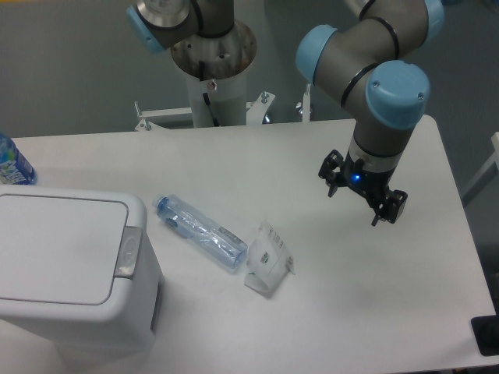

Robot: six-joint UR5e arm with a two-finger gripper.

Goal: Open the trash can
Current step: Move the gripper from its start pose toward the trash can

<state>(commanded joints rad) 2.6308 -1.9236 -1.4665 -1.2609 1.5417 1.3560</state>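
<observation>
The trash can (70, 269) is a big white boxy bin at the lower left of the table. Its flat lid lies shut, and a grey push-button (129, 251) sits on the rim at the lid's right edge. My gripper (360, 204) hangs over the right half of the table, far to the right of the bin. Its two dark fingers (334, 181) stand apart with nothing between them, so it is open.
A clear plastic bottle (199, 232) lies on its side right of the bin. A crumpled white wrapper (270, 260) lies beside it. Another bottle (12, 164) shows at the left edge. The arm's base post (212, 66) stands at the back.
</observation>
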